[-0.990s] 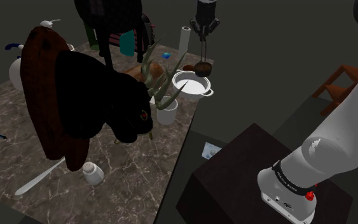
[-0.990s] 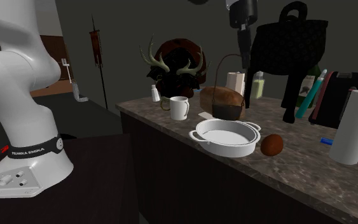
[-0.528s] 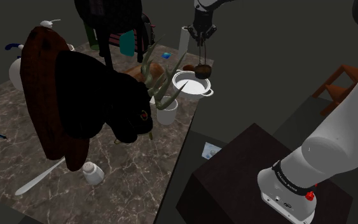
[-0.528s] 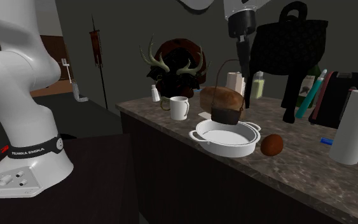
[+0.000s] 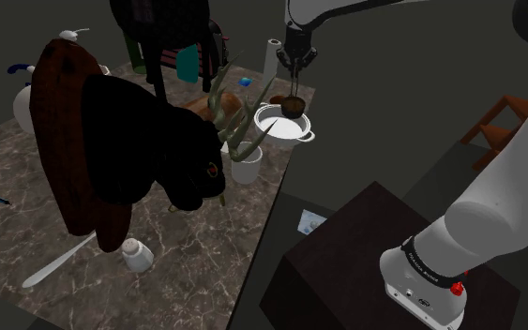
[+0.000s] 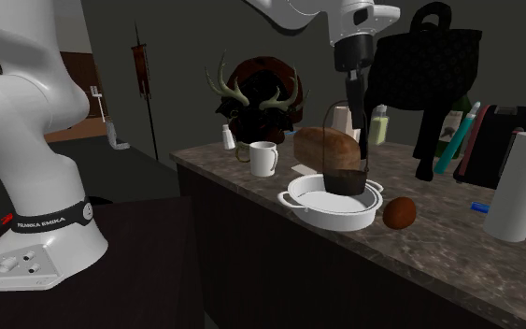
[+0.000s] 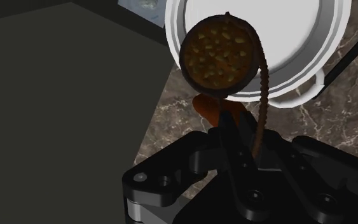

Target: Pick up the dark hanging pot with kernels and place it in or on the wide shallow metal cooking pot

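Rusty wire bail (image 7: 262, 95) of dark round kernel-filled pot (image 7: 219, 56) pinched in black two-finger gripper (image 7: 238, 139). Judged rigid, light, swing-prone. Hung over white shallow pan (image 6: 300, 199), 12 o'clock side, second exterior view.

The arm (image 5: 496, 202) rises from its base (image 5: 426, 281) at the shoulder view's lower right, exits at the right edge and reappears along the top edge. The gripper (image 5: 294, 62) points downward at upper centre. Its jaws are clamped on the handle of the hanging pot (image 5: 293, 104). In the second exterior view, the wrist (image 6: 356, 23) sits at top centre.
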You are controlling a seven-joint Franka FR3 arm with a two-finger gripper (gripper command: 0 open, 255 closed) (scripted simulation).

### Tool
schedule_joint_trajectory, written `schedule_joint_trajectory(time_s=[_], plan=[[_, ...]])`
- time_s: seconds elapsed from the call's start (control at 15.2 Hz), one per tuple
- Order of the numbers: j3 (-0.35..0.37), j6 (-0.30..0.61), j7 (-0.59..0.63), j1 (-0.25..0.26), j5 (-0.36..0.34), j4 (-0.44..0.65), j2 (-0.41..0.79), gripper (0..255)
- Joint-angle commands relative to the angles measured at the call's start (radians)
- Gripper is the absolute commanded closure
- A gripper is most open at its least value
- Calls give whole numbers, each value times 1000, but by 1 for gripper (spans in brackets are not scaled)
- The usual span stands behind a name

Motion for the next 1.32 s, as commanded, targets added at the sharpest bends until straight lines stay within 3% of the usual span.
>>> schedule_joint_trajectory(time_s=[0.0, 0.13, 0.2, 0.53, 0.79, 1.25], plan=[[0, 0, 0, 0, 0, -1, 0, 255], [0, 0, 0, 0, 0, -1, 0, 255], [0, 0, 0, 0, 0, -1, 0, 0], [0, 0, 0, 0, 0, -1, 0, 0], [13, -112, -13, 13, 19, 79, -33, 0], [13, -112, -13, 13, 19, 79, -33, 0]])
